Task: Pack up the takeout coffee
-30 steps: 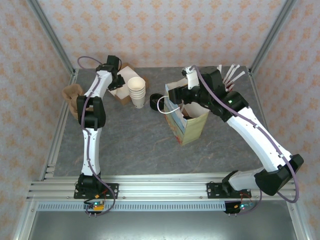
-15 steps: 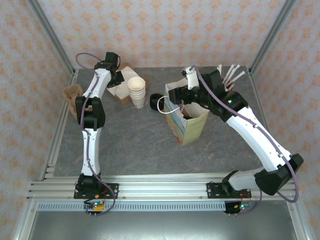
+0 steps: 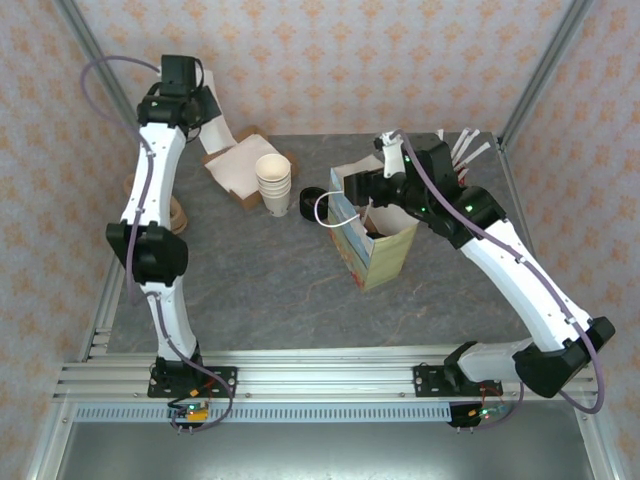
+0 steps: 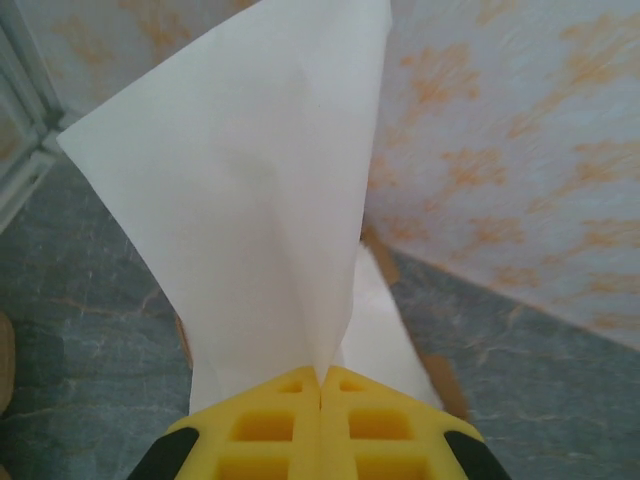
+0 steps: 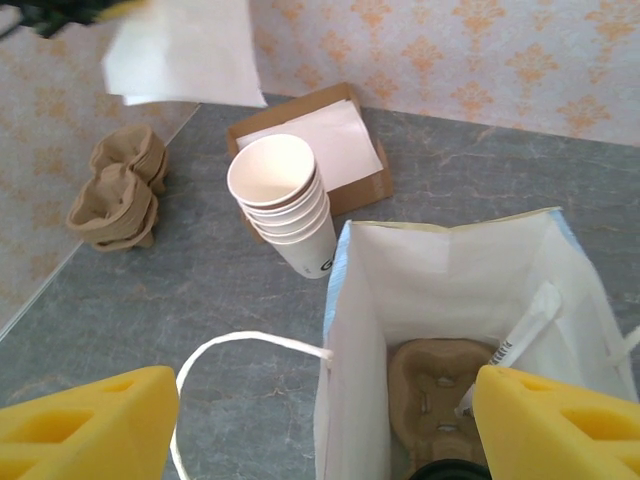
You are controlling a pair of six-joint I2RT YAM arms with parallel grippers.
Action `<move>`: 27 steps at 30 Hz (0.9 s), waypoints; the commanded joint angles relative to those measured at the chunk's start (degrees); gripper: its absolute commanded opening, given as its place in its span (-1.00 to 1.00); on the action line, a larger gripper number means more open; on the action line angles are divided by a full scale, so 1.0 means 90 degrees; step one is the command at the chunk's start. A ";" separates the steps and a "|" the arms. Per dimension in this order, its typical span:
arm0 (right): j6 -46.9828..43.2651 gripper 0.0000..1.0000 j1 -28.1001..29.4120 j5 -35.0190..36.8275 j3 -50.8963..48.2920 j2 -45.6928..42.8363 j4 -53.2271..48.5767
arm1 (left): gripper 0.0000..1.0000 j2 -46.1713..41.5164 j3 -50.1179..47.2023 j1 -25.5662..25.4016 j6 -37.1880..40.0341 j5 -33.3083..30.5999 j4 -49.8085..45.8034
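Two arms are seen over a grey surface (image 3: 270, 290). The left arm is raised high toward the far left corner, and the left tool (image 4: 320, 385) is pressed together, with a white paper sheet (image 4: 250, 180) pinched between its yellow fingers (image 4: 265, 430). An open cardboard box (image 3: 243, 172) of white sheets is set at the far left of the surface, and a stack of lidless cream cups (image 3: 273, 182) stands just beside it. Loose black lids (image 3: 314, 199) lie between that stack and a paper bag (image 3: 385, 255). The bag stands upright and open, its white cord handle (image 5: 262, 338) drooping to the left. The right tool (image 5: 328, 400) is held above the bag's mouth with its fingers spread wide and nothing between them. A brown pulp carrier (image 5: 435, 390) is seen inside the bag, with a white wrapped stick (image 5: 520, 325) leaning over it. The takeout coffee (image 5: 443, 469) is taken to be the black rounded edge inside the bag, just beside the carrier; its cup is hidden. More brown carriers (image 5: 115, 190) are stacked at the surface's left edge.
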 commanded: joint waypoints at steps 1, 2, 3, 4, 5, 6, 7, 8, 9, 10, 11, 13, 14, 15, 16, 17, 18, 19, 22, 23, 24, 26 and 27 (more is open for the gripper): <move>0.0428 0.59 0.0014 0.0441 0.0129 -0.0097 0.0194 | -1.00 -0.0669 -0.0449 0.0029 -0.0207 0.0414 0.0350; 0.0531 0.60 0.0014 0.0407 0.0154 -0.0059 0.0265 | -1.00 -0.1033 -0.0655 0.0020 -0.0338 0.0707 0.0514; 0.0605 0.62 0.0009 0.0331 0.0176 -0.0032 0.0366 | -1.00 -0.1247 -0.0843 0.0002 -0.0464 0.0982 0.0666; 0.0671 0.64 0.0005 0.0218 0.0224 0.0023 0.0449 | -1.00 -0.1512 -0.1064 -0.0031 -0.0579 0.1253 0.0889; 0.0741 0.66 0.0007 0.0110 0.0308 0.0096 0.0517 | -1.00 -0.1772 -0.1279 -0.0105 -0.0706 0.1533 0.1081; 0.0818 0.69 -0.0026 0.0021 0.0419 0.0183 0.0545 | -1.00 -0.1965 -0.1469 -0.0166 -0.0786 0.1733 0.1222; 0.0967 0.71 -0.0089 -0.0090 0.0548 0.0285 0.0549 | -1.00 -0.2199 -0.1643 -0.0276 -0.0843 0.1929 0.1367; 0.1173 0.74 -0.0204 -0.0274 0.0704 0.0415 0.0565 | -1.00 -0.2387 -0.1807 -0.0402 -0.0941 0.2074 0.1464; 0.1415 0.77 -0.0338 -0.0559 0.0803 0.0516 0.0638 | -1.00 -0.2561 -0.1958 -0.0504 -0.1096 0.2197 0.1569; 0.1699 0.79 -0.0507 -0.0971 0.0850 0.0633 0.0829 | -1.00 -0.2772 -0.2166 -0.0628 -0.1208 0.2374 0.1750; 0.1990 0.81 -0.0630 -0.1349 0.0863 0.0725 0.1060 | -1.00 -0.2980 -0.2400 -0.0769 -0.1318 0.2534 0.1947; 0.2489 0.84 -0.0788 -0.1996 0.0877 0.0930 0.1577 | -1.00 -0.3324 -0.2774 -0.1007 -0.1490 0.2751 0.2231; 0.2649 0.87 -0.0832 -0.2220 0.0934 0.1048 0.1773 | -1.00 -0.3486 -0.2932 -0.1124 -0.1603 0.2814 0.2327; 0.2735 0.88 -0.0846 -0.2311 0.0992 0.1114 0.1845 | -1.00 -0.3620 -0.3064 -0.1204 -0.1675 0.2897 0.2423; 0.2856 0.90 -0.0902 -0.2448 0.1089 0.1208 0.1932 | -1.00 -0.3769 -0.3226 -0.1297 -0.1793 0.3014 0.2542; 0.2978 0.92 -0.0978 -0.2563 0.1125 0.1261 0.2052 | -1.00 -0.3910 -0.3361 -0.1371 -0.1924 0.3163 0.2694; 0.3163 0.93 -0.1059 -0.2702 0.1110 0.1296 0.2258 | -1.00 -0.4020 -0.3481 -0.1428 -0.2022 0.3293 0.2816; 0.3406 0.96 -0.1157 -0.2880 0.1067 0.1352 0.2520 | -1.00 -0.4137 -0.3581 -0.1500 -0.2116 0.3429 0.2924; 0.4172 1.00 -0.1287 -0.3349 0.1002 0.1554 0.3282 | -1.00 -0.4392 -0.3684 -0.1710 -0.2202 0.3746 0.3023; 0.4373 1.00 -0.1277 -0.3496 0.1022 0.1648 0.3476 | -1.00 -0.4476 -0.3709 -0.1755 -0.2207 0.3837 0.3031; 0.4583 1.00 -0.1280 -0.3660 0.1038 0.1717 0.3675 | -1.00 -0.4532 -0.3741 -0.1784 -0.2235 0.3907 0.3073; 0.5138 0.99 -0.1271 -0.3905 0.0926 0.1809 0.4374 | -1.00 -0.4695 -0.3904 -0.1836 -0.2347 0.3992 0.3238; 0.5328 0.99 -0.1246 -0.3954 0.0846 0.1828 0.4688 | -1.00 -0.4754 -0.3979 -0.1838 -0.2427 0.4010 0.3337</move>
